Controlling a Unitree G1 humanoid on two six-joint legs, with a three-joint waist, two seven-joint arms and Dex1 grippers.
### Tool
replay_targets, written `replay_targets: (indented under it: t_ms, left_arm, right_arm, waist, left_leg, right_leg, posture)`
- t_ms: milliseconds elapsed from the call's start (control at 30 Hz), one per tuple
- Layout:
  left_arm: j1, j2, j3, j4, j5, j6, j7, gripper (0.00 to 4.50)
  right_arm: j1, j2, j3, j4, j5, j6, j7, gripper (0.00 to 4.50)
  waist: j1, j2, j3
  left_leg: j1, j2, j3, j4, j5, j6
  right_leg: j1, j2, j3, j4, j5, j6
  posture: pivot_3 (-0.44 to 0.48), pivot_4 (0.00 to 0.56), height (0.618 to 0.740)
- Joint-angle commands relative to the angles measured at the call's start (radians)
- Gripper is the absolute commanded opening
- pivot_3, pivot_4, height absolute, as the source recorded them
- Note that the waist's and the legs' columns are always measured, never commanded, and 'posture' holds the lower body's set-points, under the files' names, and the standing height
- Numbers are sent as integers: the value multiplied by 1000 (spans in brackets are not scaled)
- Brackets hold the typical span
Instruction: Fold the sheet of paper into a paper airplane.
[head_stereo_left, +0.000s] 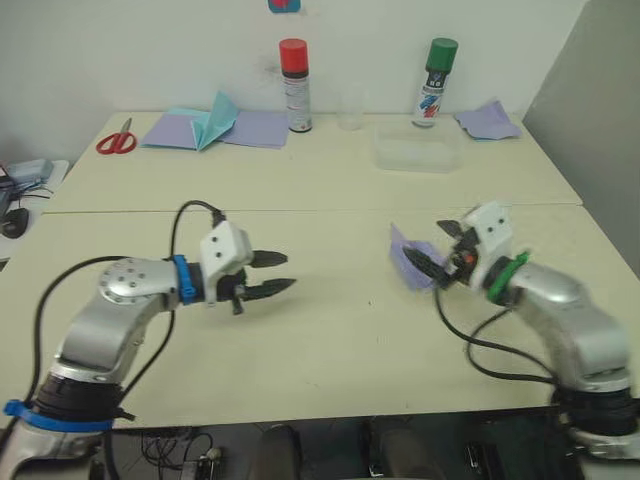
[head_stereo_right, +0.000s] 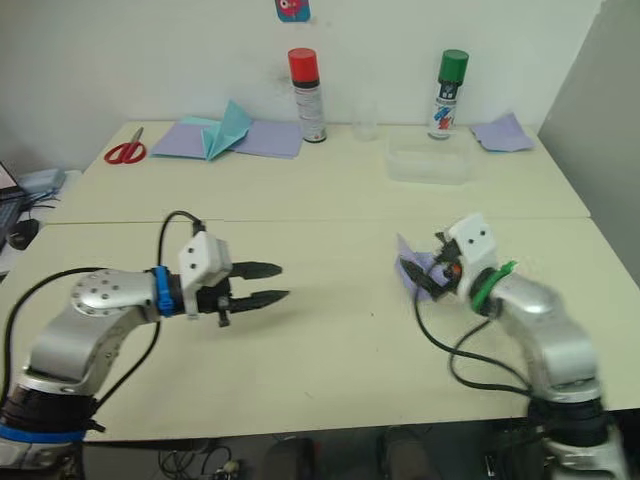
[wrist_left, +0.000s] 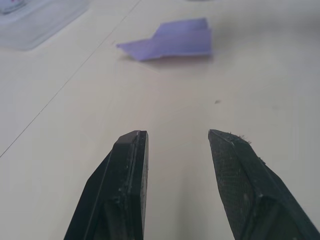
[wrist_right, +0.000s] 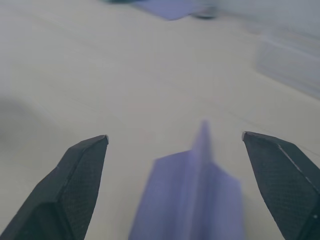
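Along the far edge of the surface (head_stereo_left: 330, 190), in the upper part of the frame, stand a red-capped spray can (head_stereo_left: 295, 86) and a green-capped spray can (head_stereo_left: 434, 82), their label print too small to read, with a clear cup (head_stereo_left: 350, 108) between them. Upper left lie red-handled scissors (head_stereo_left: 117, 140) and a teal paper plane (head_stereo_left: 212, 122) resting on flat lavender sheets (head_stereo_left: 258, 128); upper right is a rumpled lavender scrap (head_stereo_left: 487, 119). A clear plastic tray (head_stereo_left: 417, 152) sits in front of the green-capped can, above the right hand (head_stereo_left: 441, 256) in the frame. The paper airplane (head_stereo_left: 408, 258), folded lavender paper with a pointed nose and layered creases, lies right of centre; the right hand's fingers are spread wide to either side of it, and whether they touch it cannot be told. The left hand (head_stereo_left: 270, 273) hovers left of centre with fingers (wrist_left: 127, 170) apart and nothing between them, well apart from the airplane. Bare surface stretches between the two hands and toward the near edge, and a seam runs across the surface beyond them.
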Motion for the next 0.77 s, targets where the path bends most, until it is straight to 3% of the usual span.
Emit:
replay_targets:
  t_ms: [33, 67, 200, 367, 767]
  left_arm:
    - [-47, 85, 122, 123, -18, -35, -66, 2219]
    - [-52, 115, 147, 156, -30, -32, -95, 2219]
    - [-33, 215, 191, 212, -48, -31, -213, 3008]
    - [-89, 203, 164, 304, 35, -94, -148, 4484]
    - [-148, 171, 135, 364, 100, -156, -119, 4484]
  right_arm:
    - [0, -224, -110, 98, 80, -135, 355, 4481]
    - [-2, -282, -125, 152, 84, -153, 412, 4481]
    - [-11, -433, -140, 325, 64, -221, 556, 4500]
    - [-40, -444, -140, 419, 54, -276, 563, 4500]
    - [-38, -430, -144, 446, 57, -289, 528, 4500]
  waist:
    - [2, 0, 1]
    - [3, -1, 2]
    - [1, -1, 2]
    - [2, 0, 3]
    - [4, 0, 3]
  left_leg:
    - [0, -1, 0, 0, 0, 0]
    - [0, 0, 0, 0, 0, 0]
    - [0, 0, 2, 0, 0, 0]
    - [1, 1, 3, 0, 0, 0]
    - [1, 1, 3, 0, 0, 0]
  right_leg:
    - [0, 0, 0, 0, 0, 0]
    - [0, 0, -1, -1, 0, 0]
    - [0, -2, 0, -2, 0, 0]
    - [-1, -3, 0, 0, 0, -1]
    - [-1, -3, 1, 1, 0, -1]
  posture:
    - [0, 150, 740]
    - [0, 150, 740]
    - [0, 150, 740]
    - [0, 150, 740]
    - [0, 150, 740]
